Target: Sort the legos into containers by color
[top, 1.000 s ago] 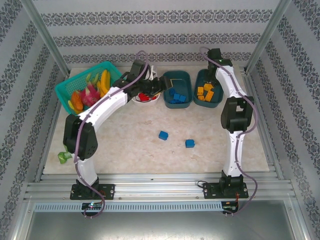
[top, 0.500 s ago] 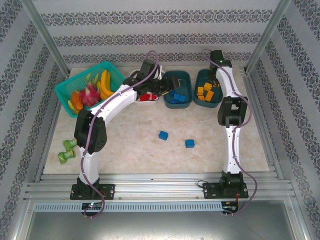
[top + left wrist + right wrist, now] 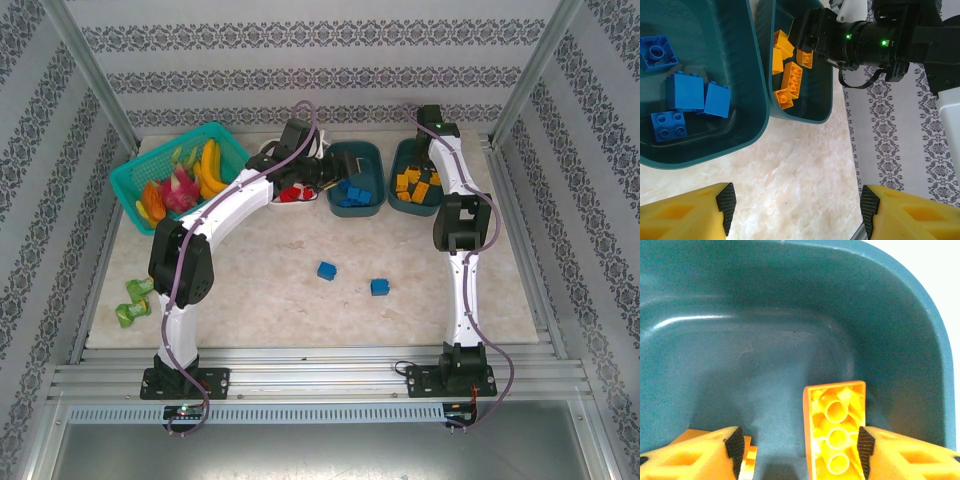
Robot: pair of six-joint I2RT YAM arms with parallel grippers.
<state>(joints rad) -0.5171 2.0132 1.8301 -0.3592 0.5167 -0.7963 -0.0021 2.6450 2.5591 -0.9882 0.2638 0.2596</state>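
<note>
Your left claw (image 3: 797, 202): spread, empty, hovering just left of blue-filled tub (image 3: 352, 150). Two loose blue legos (image 3: 326, 270) on tabletop (image 3: 250, 290), near side of that claw, between the two arms. Right claw (image 3: 800, 440): spread inside far-right tub (image 3: 920, 320), orange lego (image 3: 836, 430) beside one finger.

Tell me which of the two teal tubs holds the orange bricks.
The right-hand teal tub, at the end of the row, holds orange bricks; the middle teal tub holds blue bricks.
</note>
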